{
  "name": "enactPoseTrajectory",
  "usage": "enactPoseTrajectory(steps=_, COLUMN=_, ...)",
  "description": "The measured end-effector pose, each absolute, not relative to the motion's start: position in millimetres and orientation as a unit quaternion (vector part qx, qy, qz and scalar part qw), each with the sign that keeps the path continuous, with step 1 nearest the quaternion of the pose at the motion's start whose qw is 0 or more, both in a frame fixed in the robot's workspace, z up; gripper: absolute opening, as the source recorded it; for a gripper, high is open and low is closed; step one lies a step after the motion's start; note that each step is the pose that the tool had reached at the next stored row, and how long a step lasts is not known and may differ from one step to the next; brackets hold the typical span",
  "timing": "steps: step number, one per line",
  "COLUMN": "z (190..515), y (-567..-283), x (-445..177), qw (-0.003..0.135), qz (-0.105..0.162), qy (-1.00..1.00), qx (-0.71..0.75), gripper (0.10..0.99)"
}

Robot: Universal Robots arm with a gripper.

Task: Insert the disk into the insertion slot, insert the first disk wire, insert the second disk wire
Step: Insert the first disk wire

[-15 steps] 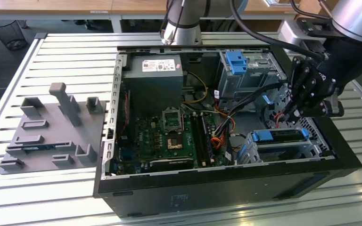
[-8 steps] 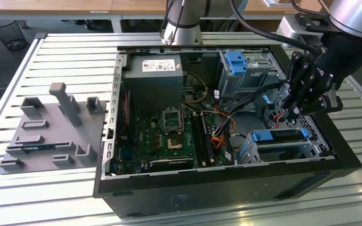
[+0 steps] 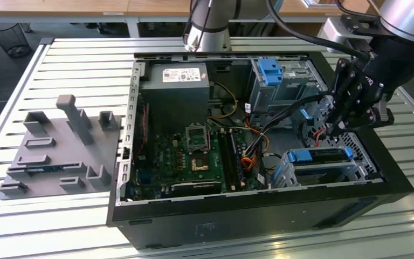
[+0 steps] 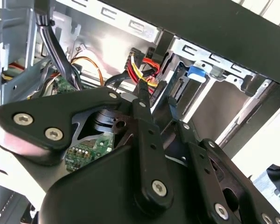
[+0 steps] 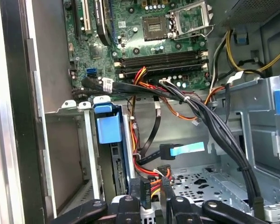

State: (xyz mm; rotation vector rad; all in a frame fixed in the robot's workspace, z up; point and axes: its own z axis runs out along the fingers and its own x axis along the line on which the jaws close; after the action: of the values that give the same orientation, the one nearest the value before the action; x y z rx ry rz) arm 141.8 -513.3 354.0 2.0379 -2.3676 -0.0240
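Black panels are framing the open computer case (image 3: 250, 221), which is lying on the slatted table (image 3: 70, 54) in the exterior view, with a grey fixture block (image 3: 56, 156) sitting toward the exterior view's left. The disk (image 3: 321, 156) is standing on edge inside the insertion slot (image 3: 357, 154) at the case's corner toward the exterior view's right, its blue carrier facing up. The gripper (image 3: 328, 128) is hanging inside the case just beside that slot, between it and the taller cage (image 3: 286, 81). In the second wrist view the black fingers (image 4: 147, 135) are pointing along a bundle of red, yellow and black leads, the disk wire (image 4: 147, 72), and are standing close on either side of it. In the first wrist view the fingertips (image 5: 134, 189) are still open, with the disk wire's dark plug between them. The disk's blue carrier is sitting in its cage just beside them, and a light blue flat cable (image 5: 186, 149) is hanging near. Beyond it the motherboard (image 5: 144, 46) is lying against the case floor.
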Motion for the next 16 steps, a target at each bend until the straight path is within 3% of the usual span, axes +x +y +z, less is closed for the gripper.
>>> enactPoseTrajectory(steps=10, z=348.4, y=-512.8, x=142.2, qw=0.02, qz=0.006, qy=-0.767, qx=0.642, gripper=0.294)
enactPoseTrajectory(steps=13, z=348.1, y=-512.4, x=142.7, qw=0.02, qz=0.006, qy=-0.767, qx=0.642, gripper=0.173)
enactPoseTrajectory(steps=16, z=347.4, y=-512.2, x=143.0, qw=0.02, qz=0.006, qy=-0.757, qx=0.653, gripper=0.169)
